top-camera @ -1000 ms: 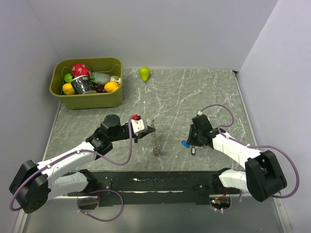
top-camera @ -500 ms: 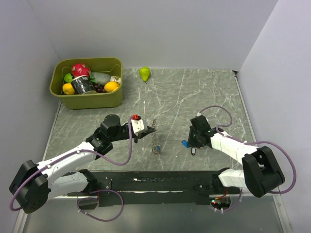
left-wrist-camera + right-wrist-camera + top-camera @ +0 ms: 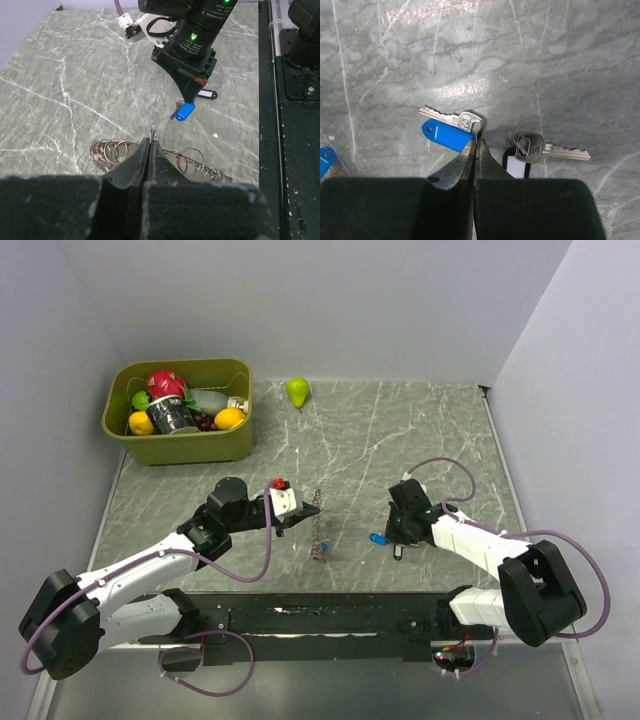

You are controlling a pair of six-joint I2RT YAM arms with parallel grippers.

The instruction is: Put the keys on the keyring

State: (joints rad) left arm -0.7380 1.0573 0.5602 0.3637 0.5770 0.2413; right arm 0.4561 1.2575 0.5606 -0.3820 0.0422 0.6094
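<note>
The keyring [image 3: 319, 530] is a thin grey ring seen edge-on, standing between the arms, with small wire loops [image 3: 112, 150] strung on it. My left gripper [image 3: 306, 509] is shut on its upper rim; in the left wrist view the wire [image 3: 153, 133] pokes out past the closed tips. My right gripper [image 3: 386, 536] is shut on the small wire loop of a blue-tagged key [image 3: 449, 134] low over the table, also seen in the top view [image 3: 377, 538]. A dark-framed white-tagged key [image 3: 540, 148] lies just right of it. Another blue tag [image 3: 324, 159] shows at the left edge.
A green bin [image 3: 180, 447] of fruit and a can sits at the back left. A green pear [image 3: 297, 391] lies near the back wall. The black rail [image 3: 330, 618] with the arm bases runs along the near edge.
My right gripper has shifted slightly left toward the keyring with the blue-tagged key. The keyring's lower end has swung a little. The left arm has hardly moved.
</note>
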